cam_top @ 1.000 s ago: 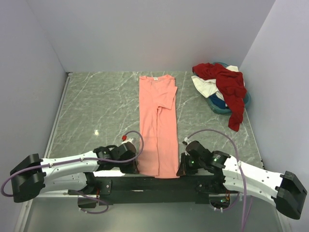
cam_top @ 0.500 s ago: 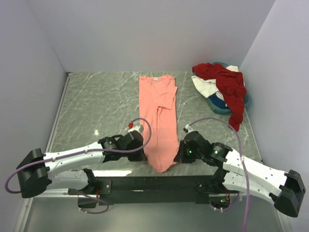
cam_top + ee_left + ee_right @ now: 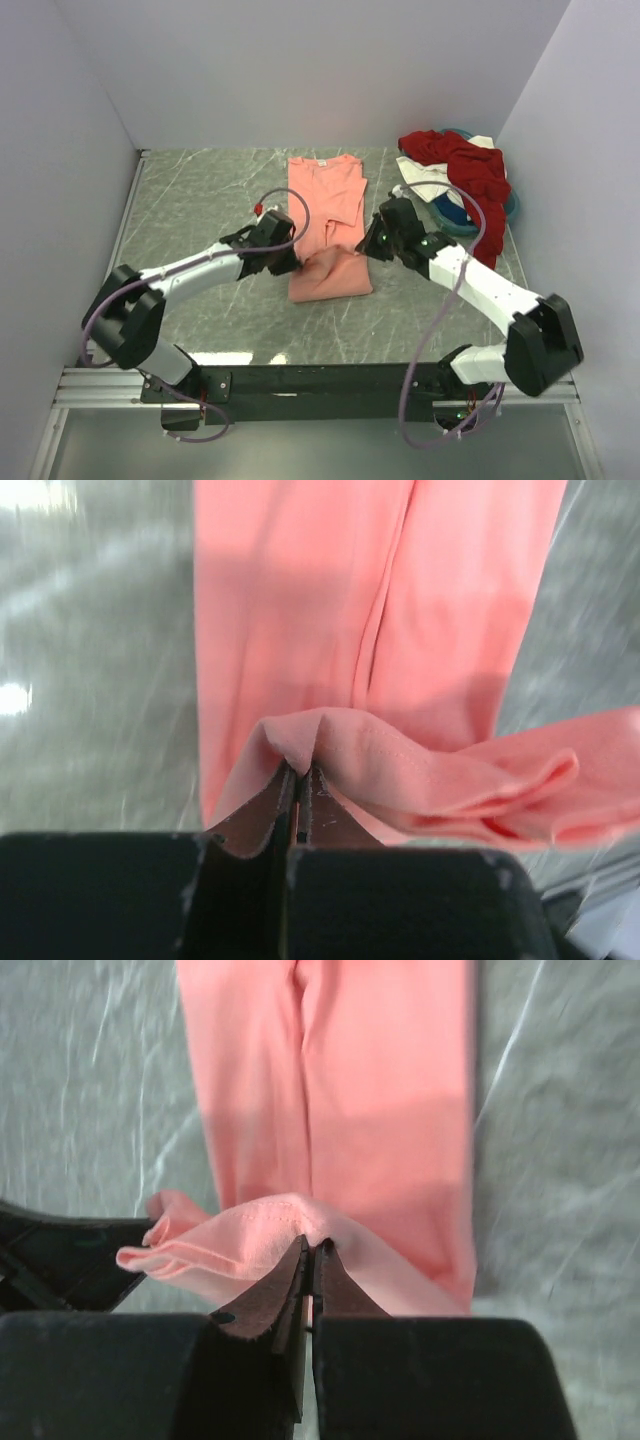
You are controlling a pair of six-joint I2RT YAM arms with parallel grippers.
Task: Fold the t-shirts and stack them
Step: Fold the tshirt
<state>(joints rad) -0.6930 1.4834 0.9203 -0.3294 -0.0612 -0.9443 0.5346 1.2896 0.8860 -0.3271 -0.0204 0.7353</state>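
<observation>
**Pink shirt, near hem pinched at both corners**

You have the salmon-pink shirt lying as a long narrow strip on the tabletop. Its long axis runs from the arms' side toward the back wall, with the collar at the far end. The sides are turned in, and a crease line runs down its length in both wrist views.

The near hem is off the tabletop and doubled back toward the collar, so a loose bulging fold sits at the shirt's near end. Your left fingers are pressed together on the hem's left corner, with cloth draping over their tips. Your right fingers pinch the right corner the same way. Both pairs stand roughly level with the shirt's middle, one at each long edge.

Left of the shirt, the tabletop runs wide up to the left wall. To the right, a narrower strip lies between the shirt and a heap of clothes. Nearer to you than the fold, marble shows as far as the black base rail.

The count is four shirts: the pink one spread out, and three heaped to the right of its collar end against the right wall. In the heap, a dark red shirt lies on top, a white shirt beneath it, and a dark blue shirt at the bottom.
</observation>
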